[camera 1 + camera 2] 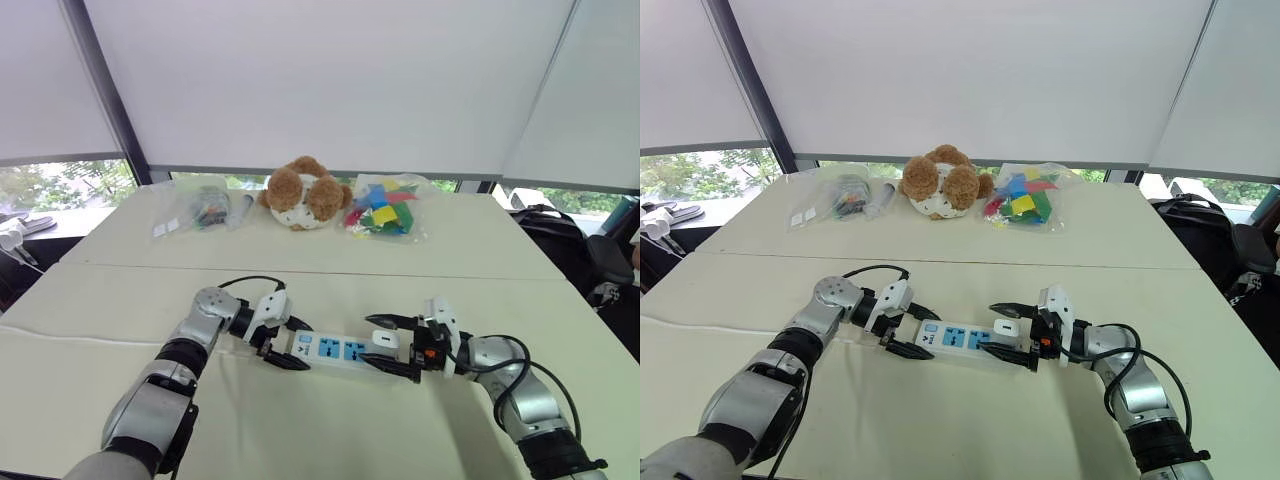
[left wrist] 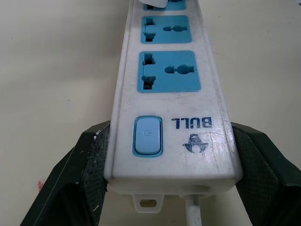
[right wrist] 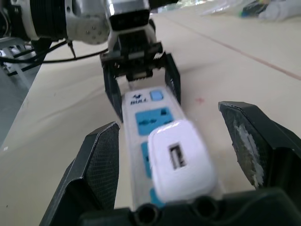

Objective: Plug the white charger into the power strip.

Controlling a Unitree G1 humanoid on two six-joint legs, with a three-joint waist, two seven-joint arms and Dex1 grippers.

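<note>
Far side of the table (image 1: 120, 400): teddy bear (image 1: 303, 192), two toy bags (image 1: 385, 208). Left gripper (image 1: 280, 342) clamps power strip (image 1: 335, 350); white charger (image 1: 385, 339) seated between open right gripper (image 1: 392, 345) fingers, untouched.

Both head views look forward and down from above over the table (image 1: 300, 420), while each wrist view sits close, looking along the power strip (image 2: 171, 117) from opposite ends, sharing its sockets.

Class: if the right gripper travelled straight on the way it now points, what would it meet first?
Probably the white charger, seated on the power strip between the right gripper's open fingers; beyond it, the left gripper.
</note>
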